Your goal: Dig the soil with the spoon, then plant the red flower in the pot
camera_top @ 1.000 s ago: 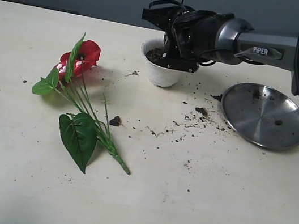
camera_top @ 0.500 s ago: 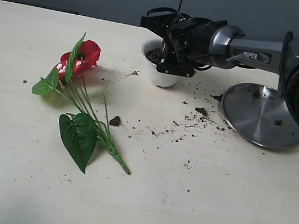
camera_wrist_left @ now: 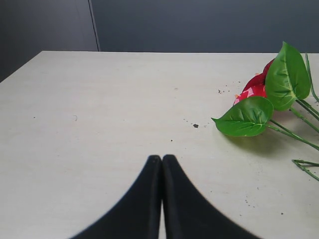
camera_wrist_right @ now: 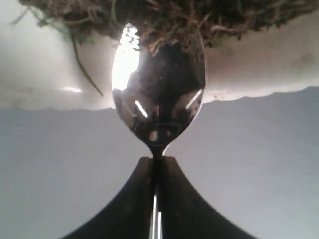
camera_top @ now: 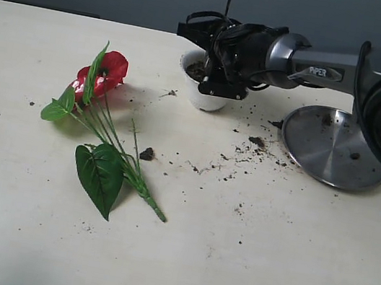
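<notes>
The white pot (camera_top: 202,95) stands at the back middle of the table, filled with dark soil (camera_top: 197,70). My right gripper (camera_wrist_right: 157,158) is shut on the silver spoon (camera_wrist_right: 158,102); the spoon's bowl tip is pushed into the soil (camera_wrist_right: 164,20) inside the scalloped pot rim (camera_wrist_right: 55,94). In the exterior view the right gripper (camera_top: 222,64) hangs over the pot and the spoon's handle sticks up above it. The red flower (camera_top: 103,73) lies flat on the table to the left, its stems (camera_top: 133,177) pointing toward the front. My left gripper (camera_wrist_left: 162,158) is shut and empty, well above bare table near the flower's leaves (camera_wrist_left: 246,117).
A round steel plate (camera_top: 337,146) with soil crumbs lies right of the pot. Loose soil (camera_top: 251,149) is scattered on the table between pot and plate. A small clump (camera_top: 147,153) lies beside the flower's stems.
The right arm lowered slightly and settled over the pot; in the last half second it barely moved. The flower and plate stayed put.
</notes>
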